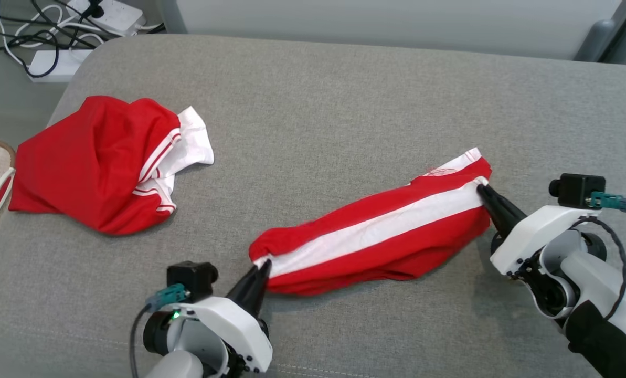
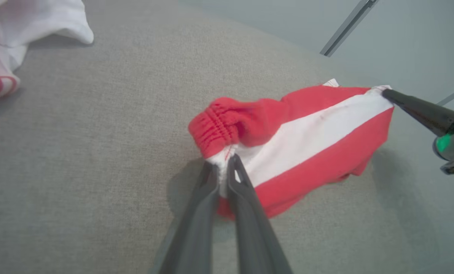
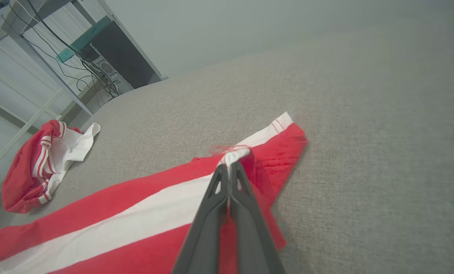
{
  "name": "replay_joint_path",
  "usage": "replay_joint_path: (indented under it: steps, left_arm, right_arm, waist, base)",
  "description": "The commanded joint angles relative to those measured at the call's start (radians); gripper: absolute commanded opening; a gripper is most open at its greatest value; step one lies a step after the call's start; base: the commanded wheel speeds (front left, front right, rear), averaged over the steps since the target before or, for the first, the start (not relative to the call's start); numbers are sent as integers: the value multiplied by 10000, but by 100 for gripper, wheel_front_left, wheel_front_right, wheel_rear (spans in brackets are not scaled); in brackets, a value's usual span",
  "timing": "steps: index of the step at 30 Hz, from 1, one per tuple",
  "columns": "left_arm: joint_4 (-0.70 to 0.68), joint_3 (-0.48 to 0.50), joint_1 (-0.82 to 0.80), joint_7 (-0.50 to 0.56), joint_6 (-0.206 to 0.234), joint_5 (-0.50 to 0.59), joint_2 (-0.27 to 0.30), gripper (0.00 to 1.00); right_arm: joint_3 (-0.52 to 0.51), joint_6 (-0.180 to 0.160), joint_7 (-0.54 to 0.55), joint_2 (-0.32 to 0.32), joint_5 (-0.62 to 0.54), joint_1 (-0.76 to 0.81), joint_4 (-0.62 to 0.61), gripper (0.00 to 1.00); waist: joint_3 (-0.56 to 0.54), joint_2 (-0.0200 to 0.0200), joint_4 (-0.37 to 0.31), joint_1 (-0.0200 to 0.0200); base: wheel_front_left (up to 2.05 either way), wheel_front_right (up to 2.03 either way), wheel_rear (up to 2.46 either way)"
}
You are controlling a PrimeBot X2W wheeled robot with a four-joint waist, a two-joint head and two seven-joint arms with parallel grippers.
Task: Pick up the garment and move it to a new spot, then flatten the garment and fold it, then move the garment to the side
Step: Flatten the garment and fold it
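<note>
Nearest, the left claw (image 1: 264, 265) is pinched shut on the gathered waistband end of the red garment (image 1: 375, 236) with its white stripe. The right claw (image 1: 481, 189) is clamped on the hem at the other end. The garment lies stretched between them on the grey cushion (image 1: 344, 105), rumpled and doubled along its length. By my reading, flattening is only beginning; folding and moving it aside remain. A second red garment (image 1: 92, 163) lies crumpled well apart to the left.

No readable text, label or number shows anywhere.
</note>
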Motion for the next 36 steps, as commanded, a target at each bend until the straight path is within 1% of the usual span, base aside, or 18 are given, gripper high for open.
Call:
replay_joint_path:
  steps: [1, 5, 9, 13, 17, 19, 21, 22, 24, 26, 28, 30, 32, 33, 34, 35, 36]
  left_arm:
    - [-318, 456, -340, -178, 15, 16, 182, 0]
    - [-658, 1055, -464, -614, -66, -324, 295, 0]
    - [-1144, 1693, -786, -556, -303, -942, 499, 0]
    - [-1717, 2257, -1115, 136, -526, -1886, 736, 0]
    - [-2555, 2684, -1379, 1168, -565, -2976, 921, 0]
    - [-3146, 2845, -1516, 1713, -480, -3575, 911, 0]
    - [-3892, 2977, -1658, 2240, -273, -4122, 884, 0]
    - [-4756, 3105, -1813, 2715, 40, -4587, 872, 0]
    - [-5699, 3279, -1988, 3149, 464, -5098, 802, 0]
    - [-6553, 3418, -2239, 3489, 933, -5506, 699, 0]
    - [-7172, 3451, -2552, 3802, 1345, -5825, 588, 0]
    - [-7420, 3448, -2870, 4018, 1668, -5959, 545, 0]
    - [-7190, 3320, -3125, 4139, 1783, -5783, 652, 0]
    - [-6900, 3218, -3207, 4176, 1785, -5728, 647, 0]
    - [-6511, 3104, -3290, 4177, 1742, -5617, 659, 0]
    - [-6016, 2956, -3412, 4137, 1605, -5396, 725, 0]
    - [-5444, 2761, -3592, 4064, 1332, -5091, 831, 0]
  right_arm:
    - [51, 44, -198, -213, 147, -106, -170, 0]
    - [-125, 44, -384, -601, 267, -67, -767, 0]
    - [-563, 44, -432, -1107, 276, -68, -1507, 0]
    - [-1176, 44, -438, -1631, 181, -3, -2457, 0]
    - [-1408, 44, -440, -2247, 287, 79, -3486, 0]
    - [-1489, 44, -440, -2643, 388, 103, -4062, 0]
    - [-1680, 44, -440, -3092, 521, 143, -4723, 0]
    - [-2019, 44, -440, -3588, 683, 199, -5456, 0]
    - [-2559, 44, -441, -4120, 767, 222, -6145, 0]
    - [-3253, 44, -441, -4555, 706, 253, -6680, 0]
    - [-3823, 44, -441, -4850, 595, 366, -7117, 0]
    - [-4134, 44, -433, -5001, 538, 531, -7391, 0]
    - [-4219, 44, -205, -4929, 451, 647, -7345, 0]
    - [-4178, 44, -4, -4774, 411, 660, -7199, 0]
    - [-4096, 44, 228, -4565, 349, 621, -6968, 0]
    - [-3964, 44, 522, -4281, 278, 514, -6653, 0]
    - [-3820, 44, 874, -3897, 315, 335, -6275, 0]
  waist:
    - [-118, 0, -93, 0]
    - [-524, 0, -357, 0]
    - [-1017, 0, -718, 0]
    - [-1570, 0, -1153, 0]
    - [-2004, 0, -1587, 0]
    - [-2154, 0, -1754, 0]
    - [-2251, 0, -1886, 0]
    - [-2322, 0, -2024, 0]
    - [-2363, 0, -2186, 0]
    - [-2368, 0, -2287, 0]
    - [-2343, 0, -2320, 0]
    - [-2280, 0, -2326, 0]
    - [-2172, 0, -2322, 0]
    - [-2089, 0, -2309, 0]
    - [-1995, 0, -2296, 0]
    - [-1888, 0, -2288, 0]
    - [-1778, 0, -2287, 0]
  base:
    - [0, 0, 0]
    - [0, 0, 0]
    - [0, 0, 0]
    - [0, 0, 0]
    - [0, 0, 0]
    - [0, 0, 0]
    - [0, 0, 0]
    - [0, 0, 0]
    - [0, 0, 0]
    - [0, 0, 0]
    - [0, 0, 0]
    - [0, 0, 0]
    - [0, 0, 0]
    - [0, 0, 0]
    - [0, 0, 0]
    - [0, 0, 0]
    - [0, 0, 0]
